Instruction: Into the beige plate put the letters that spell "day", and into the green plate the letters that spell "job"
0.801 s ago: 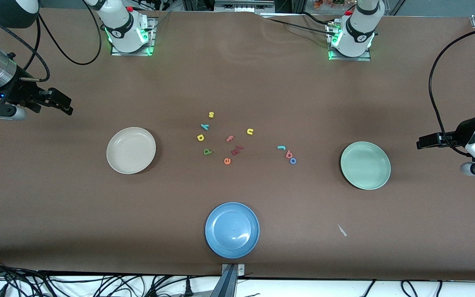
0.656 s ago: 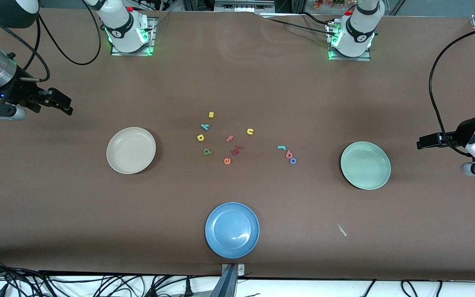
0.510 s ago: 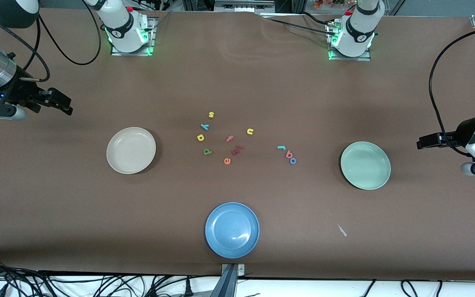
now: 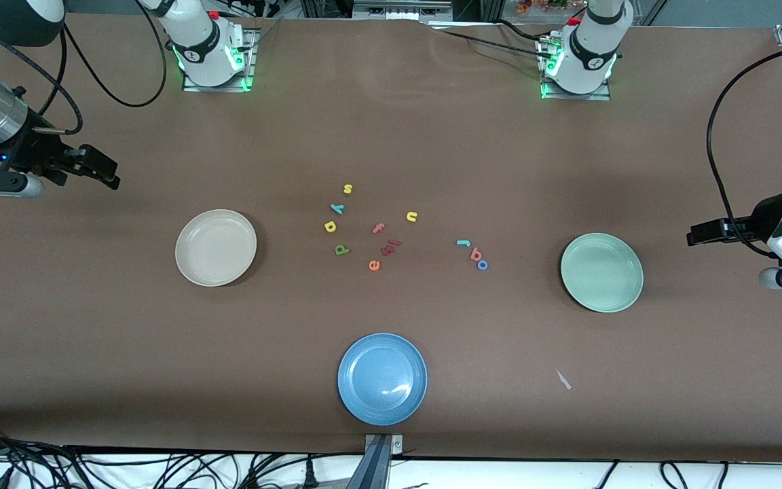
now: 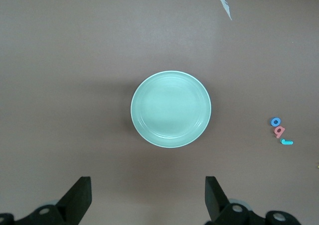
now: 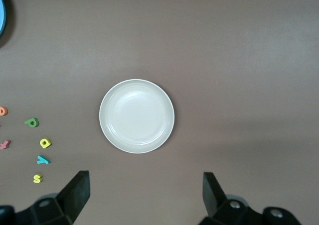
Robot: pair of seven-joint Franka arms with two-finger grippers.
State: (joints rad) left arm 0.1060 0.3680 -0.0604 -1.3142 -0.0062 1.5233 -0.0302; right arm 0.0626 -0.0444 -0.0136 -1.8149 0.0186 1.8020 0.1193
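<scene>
You had the right gripper (image 4: 107, 173) hanging over the table's edge at the right arm's end, fingers (image 6: 75, 192) spread wide and holding nothing. The beige plate (image 4: 216, 247) sat bare, nearest that arm. Toward the middle lay the scatter: teal y (image 4: 337, 208), yellow a (image 4: 330, 226) and green d (image 4: 341, 250) in a loose column (each a little nearer the front camera than the one before), with a yellow s (image 4: 347, 189) farthest from the camera. Beside them were a salmon f (image 4: 379, 228), dark red pieces (image 4: 390, 247), an orange e (image 4: 374, 265) and a yellow u (image 4: 411, 216). A blue plate (image 4: 382, 379) sat nearest the camera. Next came j (image 4: 463, 242), b (image 4: 476, 255) and o (image 4: 482, 265), packed close in a slanting row. The green plate (image 4: 601, 272) was bare too. Your left gripper (image 4: 693, 238) waited over the left arm's end, fingers (image 5: 77, 197) wide apart, holding nothing.
</scene>
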